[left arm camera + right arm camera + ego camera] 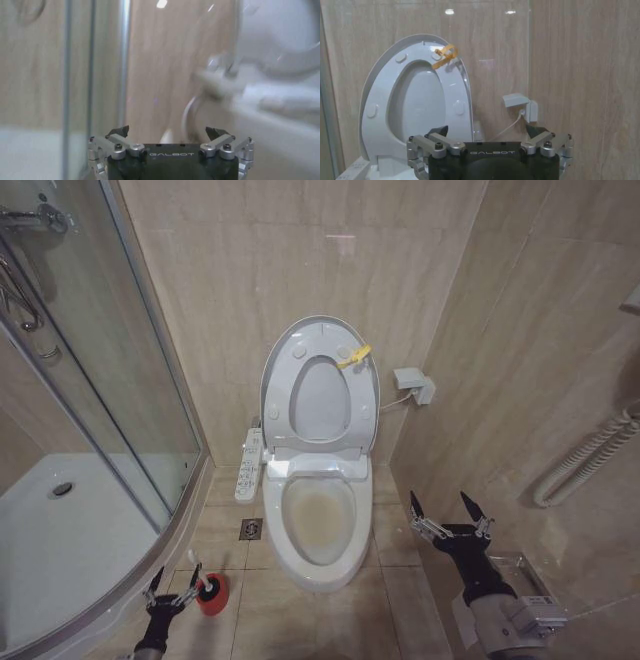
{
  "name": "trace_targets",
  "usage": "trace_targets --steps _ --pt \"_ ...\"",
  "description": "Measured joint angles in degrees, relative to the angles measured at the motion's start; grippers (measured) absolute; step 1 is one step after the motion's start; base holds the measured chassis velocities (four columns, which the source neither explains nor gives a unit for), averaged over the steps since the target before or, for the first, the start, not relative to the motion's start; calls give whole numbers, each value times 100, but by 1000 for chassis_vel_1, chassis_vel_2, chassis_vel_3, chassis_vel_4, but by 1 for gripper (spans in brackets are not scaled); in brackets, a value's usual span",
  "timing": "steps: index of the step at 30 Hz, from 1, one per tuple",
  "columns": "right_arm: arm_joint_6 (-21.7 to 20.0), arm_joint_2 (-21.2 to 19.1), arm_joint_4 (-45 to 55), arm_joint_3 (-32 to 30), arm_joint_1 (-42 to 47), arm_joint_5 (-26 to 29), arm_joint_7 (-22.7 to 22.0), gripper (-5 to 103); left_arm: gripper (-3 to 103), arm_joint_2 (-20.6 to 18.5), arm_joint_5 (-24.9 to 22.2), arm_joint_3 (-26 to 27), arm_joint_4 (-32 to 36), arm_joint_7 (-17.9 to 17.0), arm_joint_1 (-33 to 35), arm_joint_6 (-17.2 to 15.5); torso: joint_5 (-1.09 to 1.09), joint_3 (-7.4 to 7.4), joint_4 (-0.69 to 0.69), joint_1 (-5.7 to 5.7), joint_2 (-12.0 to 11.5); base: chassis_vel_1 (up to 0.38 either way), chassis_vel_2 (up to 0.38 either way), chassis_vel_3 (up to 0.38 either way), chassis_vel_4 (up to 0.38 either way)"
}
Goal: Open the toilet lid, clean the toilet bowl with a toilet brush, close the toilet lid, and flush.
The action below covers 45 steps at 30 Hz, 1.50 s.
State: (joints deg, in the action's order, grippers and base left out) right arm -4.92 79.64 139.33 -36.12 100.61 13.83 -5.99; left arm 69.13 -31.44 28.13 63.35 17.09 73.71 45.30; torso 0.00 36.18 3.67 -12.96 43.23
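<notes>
Bathroom, domestic or hotel type. Toilet bowl (318, 530) on the tiled floor (400, 600) against a beige tiled wall (300, 250), its lid (275, 365) raised. Left of the toilet: side control panel (249, 466), floor drain (250, 529), red brush holder (211, 592), curved glass shower enclosure (90, 410) with white tray (60, 540). Right of the toilet: wall socket box (414, 385), ribbed hose (590, 455).

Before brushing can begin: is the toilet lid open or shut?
Open. The toilet lid stands upright against the wall, and the toilet bowl is uncovered.
</notes>
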Motion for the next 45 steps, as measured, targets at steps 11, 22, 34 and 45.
trace_targets --steps 11,22,34,45 --pt "0 1 0 0 0 0 -1 100 100 -89 1400 287 4545 -2949 1279 -2883 4 0 1 0 0 0 0 0 0" --pt "0 0 0 0 0 0 0 100 100 -93 1126 471 7077 -3157 2643 -4252 1 0 -2 1 0 0 0 0 0" --pt "0 0 0 0 0 0 0 100 100 271 1803 717 7992 -2804 3640 -4096 0 0 -1 1 0 0 0 0 0" --pt "0 0 0 0 0 0 0 100 100 573 2328 668 8045 -2690 4172 -3959 0 0 -1 0 0 0 0 0 0"
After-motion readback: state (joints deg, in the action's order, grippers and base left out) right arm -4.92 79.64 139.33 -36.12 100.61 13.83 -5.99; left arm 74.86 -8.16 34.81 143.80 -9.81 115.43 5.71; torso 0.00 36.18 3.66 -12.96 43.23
